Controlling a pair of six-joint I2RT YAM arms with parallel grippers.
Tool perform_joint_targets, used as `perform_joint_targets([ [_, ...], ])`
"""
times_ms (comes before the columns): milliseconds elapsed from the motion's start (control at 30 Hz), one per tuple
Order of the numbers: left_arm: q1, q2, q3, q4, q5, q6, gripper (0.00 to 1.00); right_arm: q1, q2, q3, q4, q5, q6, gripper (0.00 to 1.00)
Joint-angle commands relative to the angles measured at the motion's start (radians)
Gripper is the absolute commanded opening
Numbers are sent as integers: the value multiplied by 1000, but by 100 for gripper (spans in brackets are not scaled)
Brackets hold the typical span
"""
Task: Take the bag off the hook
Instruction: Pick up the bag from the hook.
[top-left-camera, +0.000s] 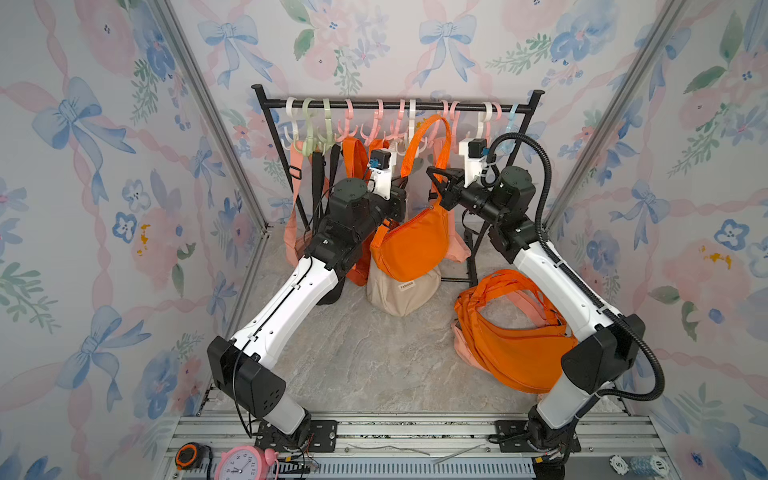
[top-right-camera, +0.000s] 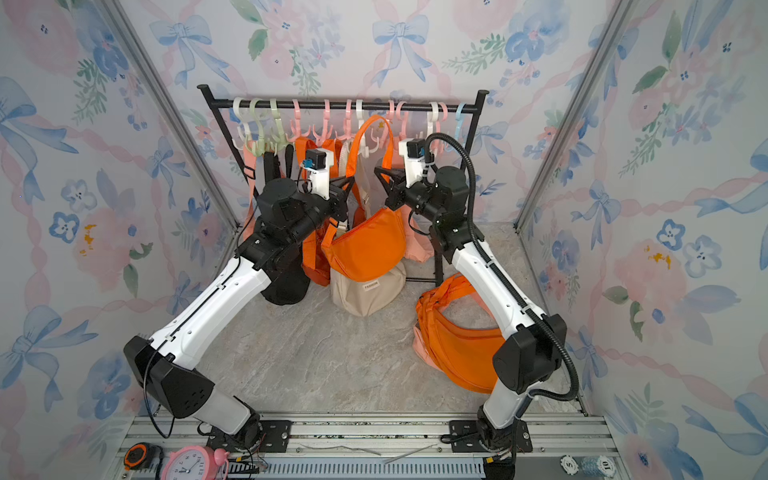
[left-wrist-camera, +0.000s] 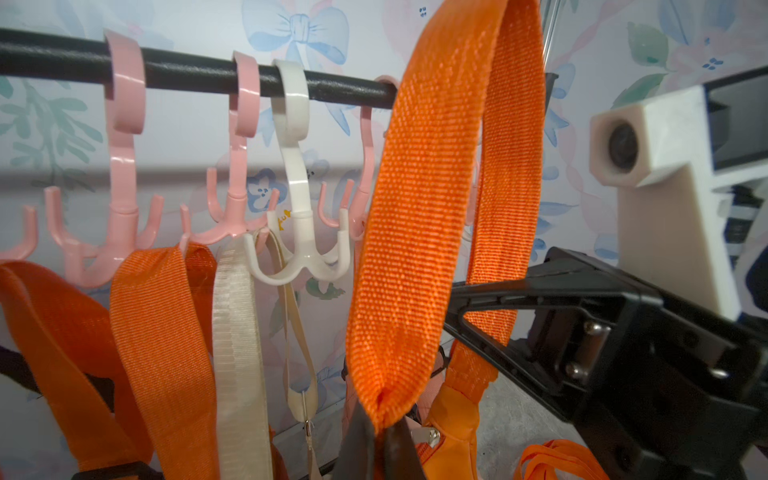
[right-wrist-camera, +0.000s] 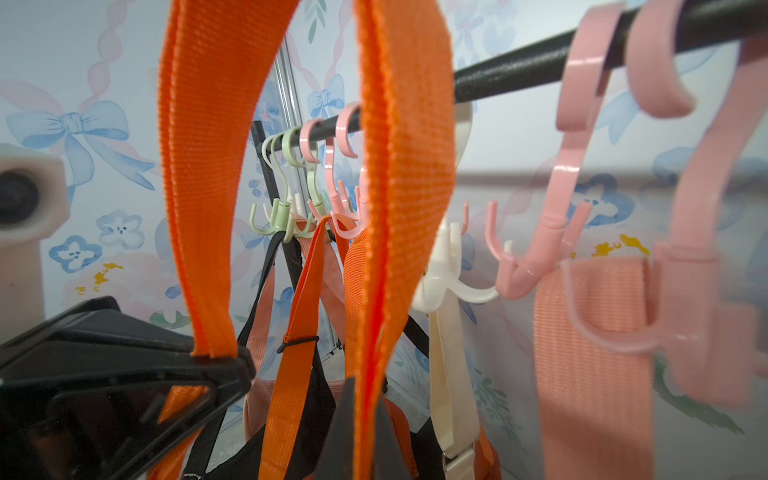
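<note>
Both my tools pinch the strap of the orange crescent bag (top-left-camera: 409, 245) in front of the rail.
My left tool (left-wrist-camera: 380, 436) is closed on one leg of the orange webbing strap (top-left-camera: 419, 141), and my right tool (right-wrist-camera: 361, 432) is clamped on the other leg. The two face each other with the loop rising between them. The bag's body hangs below my tools, in front of a beige bag (top-left-camera: 399, 291) low over the desk (top-left-camera: 365, 353). The loop arches up before the black rail (top-left-camera: 365, 106), near a white hook (left-wrist-camera: 299, 232) with a cream strap at it. The loop's top runs out of both wrist views. In the top views I cannot tell for sure whether it rests on a hook or hangs clear. To my right, more orange bags (top-left-camera: 511, 345) lie heaped on the desk.
</note>
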Motion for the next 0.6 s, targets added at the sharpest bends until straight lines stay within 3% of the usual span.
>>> perform_joint_targets([
  [0, -21, -59, 28, 7, -9, 43, 0, 15, -66, -43, -3, 24, -34, 0],
  [400, -101, -101, 45, 1, -14, 115, 0, 48, -315, -228, -48, 139, -117, 0],
  [567, -140, -97, 63, 3, -1, 150, 0, 92, -443, -304, -126, 240, -211, 0],
])
